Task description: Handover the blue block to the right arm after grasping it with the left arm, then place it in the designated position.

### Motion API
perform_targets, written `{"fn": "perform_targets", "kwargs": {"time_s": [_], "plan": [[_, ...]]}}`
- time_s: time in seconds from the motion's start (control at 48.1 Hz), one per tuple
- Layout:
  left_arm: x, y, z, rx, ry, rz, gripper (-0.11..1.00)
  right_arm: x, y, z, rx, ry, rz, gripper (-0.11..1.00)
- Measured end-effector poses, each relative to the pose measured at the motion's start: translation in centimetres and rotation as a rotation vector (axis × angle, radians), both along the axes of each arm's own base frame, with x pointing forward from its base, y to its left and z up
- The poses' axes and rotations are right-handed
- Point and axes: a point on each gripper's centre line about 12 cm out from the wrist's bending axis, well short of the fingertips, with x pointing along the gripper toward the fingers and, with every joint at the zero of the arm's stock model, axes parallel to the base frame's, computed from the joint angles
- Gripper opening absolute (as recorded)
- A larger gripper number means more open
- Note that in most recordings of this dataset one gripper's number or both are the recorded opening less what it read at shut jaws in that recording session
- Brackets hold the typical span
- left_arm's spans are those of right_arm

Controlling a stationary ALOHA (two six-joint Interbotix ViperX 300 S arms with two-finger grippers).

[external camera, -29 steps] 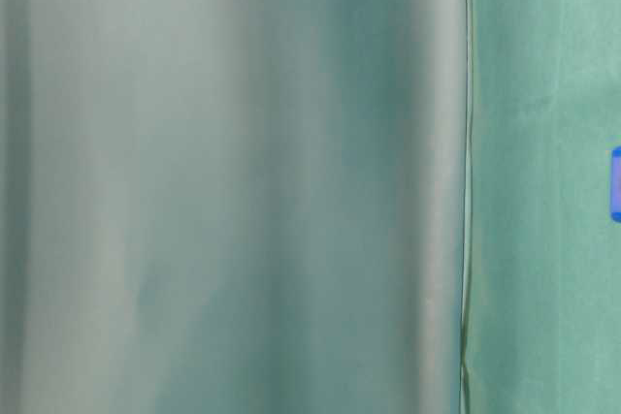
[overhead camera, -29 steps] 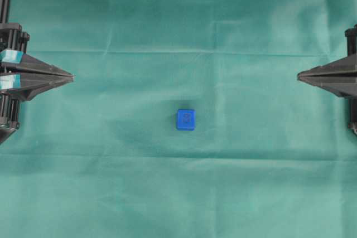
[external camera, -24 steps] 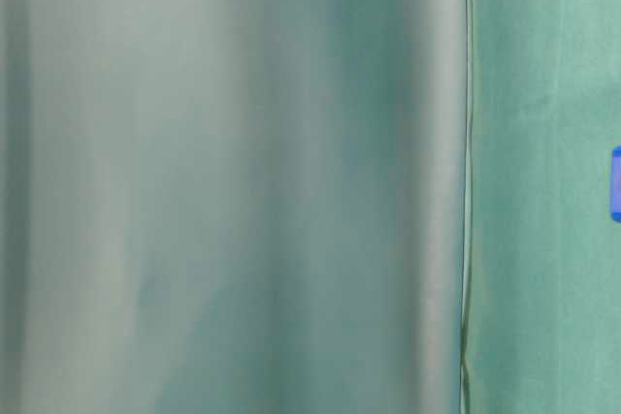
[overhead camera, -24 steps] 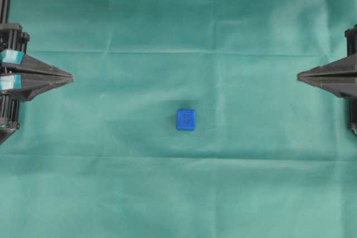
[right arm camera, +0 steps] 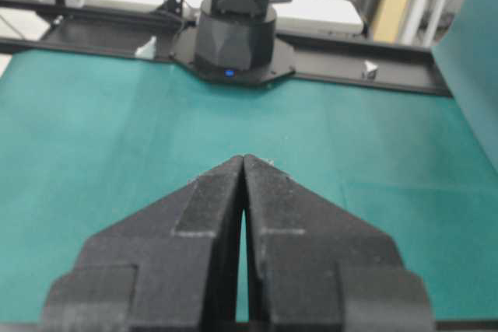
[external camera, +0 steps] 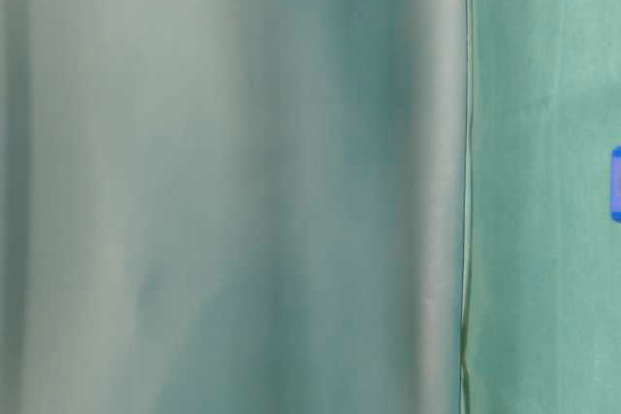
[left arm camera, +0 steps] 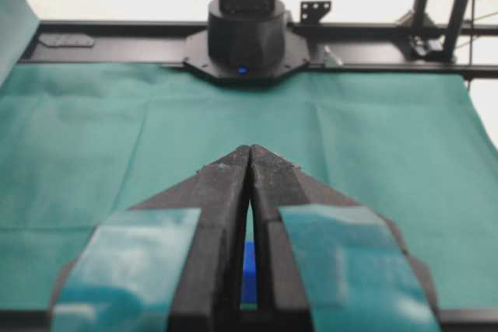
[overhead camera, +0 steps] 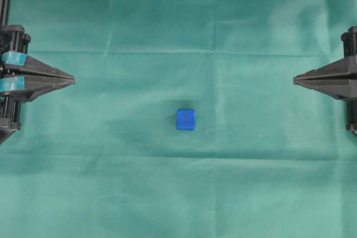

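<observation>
Blue block (overhead camera: 186,119) first: you can see it lying alone on the green cloth (overhead camera: 178,26) near the middle of the overhead view, well apart from both grippers and touched by neither. In the table-level view only a sliver of it shows at the right edge, and the rest of that frame is blurred cloth. In the left wrist view a strip of blue peeks through the slit between the teal-taped fingers (left arm camera: 334,258), so the block sits ahead of that arm. Your left gripper (overhead camera: 71,77) sits at the left edge of the overhead view with its tips pressed together and nothing between them; the left wrist view shows the two tips meeting at a point. Your right gripper (overhead camera: 297,80) mirrors it at the right edge, plain black fingers (right arm camera: 303,250) likewise closed on nothing. Judging from this, none of the task is done: no grasp, no handover, no placement. What remains for you is everything, namely parting the left fingers and reaching in to the block, lifting it, passing it to the right gripper, then setting it down. I cannot make out the marks of the designated position in any of these views, so you will have to locate that spot before the final step
</observation>
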Motion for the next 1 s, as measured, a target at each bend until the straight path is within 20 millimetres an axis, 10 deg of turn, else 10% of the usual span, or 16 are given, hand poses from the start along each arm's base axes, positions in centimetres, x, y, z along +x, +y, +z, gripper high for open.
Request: {"fn": "perform_targets", "kwargs": {"time_s": [0.166, 0.478, 0.998], "plan": [[0.09, 0.00, 0.27, 0.000, 0.003, 0.000, 0.24, 0.00, 0.00, 0.17, 0.002, -0.002, 0.000, 0.09], [0.09, 0.00, 0.28, 0.000, 0.006, 0.000, 0.98, -0.01, -0.01, 0.37, 0.012, -0.001, -0.001, 0.90], [0.55, 0.00, 0.53, 0.005, 0.003, 0.000, 1.00, 0.00, -0.10, 0.34, 0.012, 0.009, -0.005, 0.93]]}}
